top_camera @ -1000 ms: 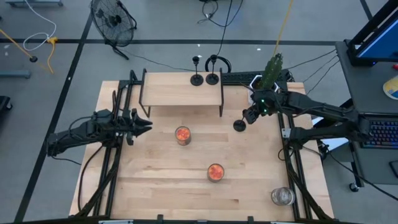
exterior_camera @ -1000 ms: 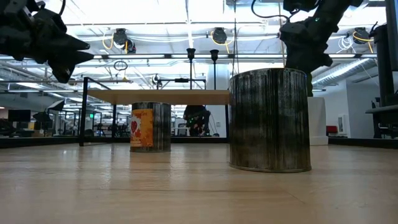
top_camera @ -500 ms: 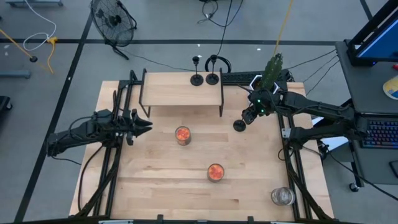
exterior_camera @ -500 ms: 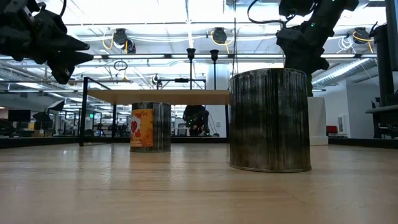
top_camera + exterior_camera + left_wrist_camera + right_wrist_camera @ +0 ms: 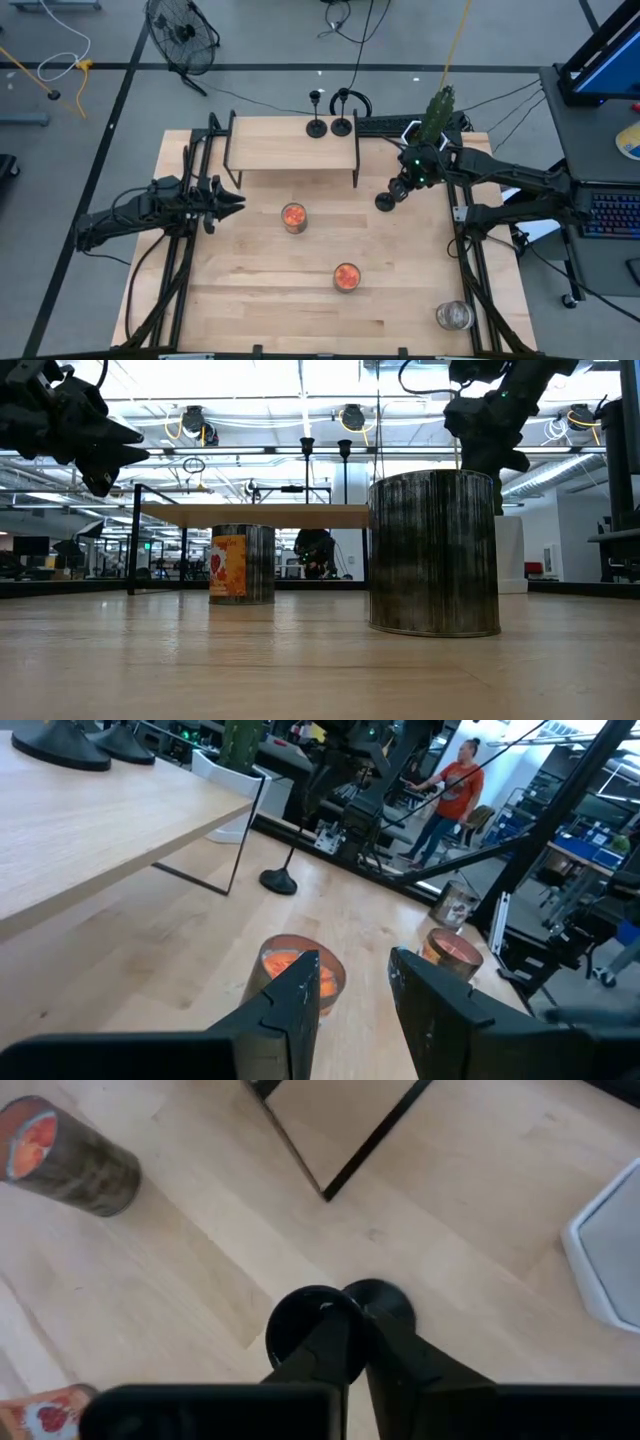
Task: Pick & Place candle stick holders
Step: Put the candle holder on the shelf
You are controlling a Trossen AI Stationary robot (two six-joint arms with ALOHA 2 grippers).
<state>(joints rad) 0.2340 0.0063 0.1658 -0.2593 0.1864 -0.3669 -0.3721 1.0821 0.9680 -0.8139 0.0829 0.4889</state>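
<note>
Two black candle stick holders (image 5: 316, 127) (image 5: 342, 126) stand by their round bases on the raised wooden shelf (image 5: 292, 145) at the far side. A third candle stick holder (image 5: 384, 201) (image 5: 278, 880) rests with its round base on the table, right of the shelf. My right gripper (image 5: 399, 189) (image 5: 357, 1342) is directly above it, shut on it. At the table's left, my left gripper (image 5: 240, 201) (image 5: 355, 992) hangs above the wood, open with nothing between its fingers. My right gripper pinches the third holder's thin stem (image 5: 292, 848) between its two fingers, high up on the stem. The fingers come from above, slanting down from the table's right. The fingers themselves hide the exact spot in the right wrist view. The base (image 5: 306, 1323) sits on the table.
Two glass jars with orange contents (image 5: 293, 216) (image 5: 346, 277) stand mid-table, and a clear glass jar (image 5: 453, 316) stands near the front right corner. The shelf's black legs (image 5: 356, 165) stand close to the held holder. A person (image 5: 455, 795) is in the room beyond.
My right gripper has shut on the stem of the third holder while staying over it. The holder's base has stayed where it was on the table.
</note>
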